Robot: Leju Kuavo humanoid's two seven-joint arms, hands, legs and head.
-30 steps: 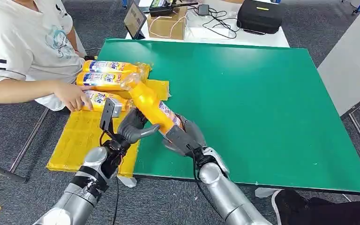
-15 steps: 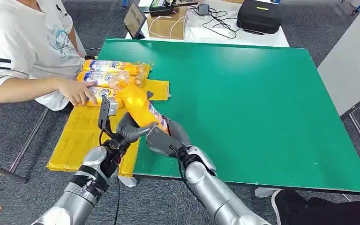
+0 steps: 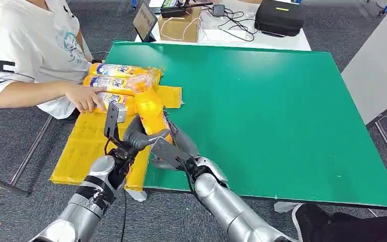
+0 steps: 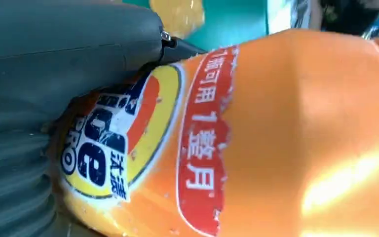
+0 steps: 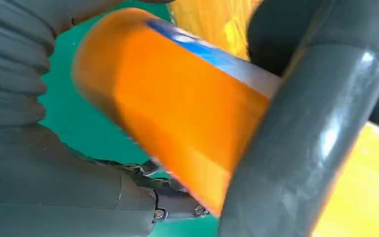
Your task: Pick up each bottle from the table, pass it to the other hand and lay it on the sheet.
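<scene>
Three bottles point(image 3: 112, 83) lie on the sheet point(image 3: 88, 143); the left hand's fingers point(image 3: 143, 136) seemingly clasp a fourth point(image 3: 150, 113).

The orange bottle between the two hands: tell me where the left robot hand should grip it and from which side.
Probably the lower labelled body of the orange bottle, from the yellow sheet side. The body is broad and even there, while the neck tapers toward the laid bottles. The right robot hand is letting go of the opposite side near the base, and the left robot hand already sits against the label.

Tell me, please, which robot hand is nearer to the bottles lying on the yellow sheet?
Left. The left hand holds the orange bottle at the sheet's edge; the right hand sits farther over the green table.
</scene>
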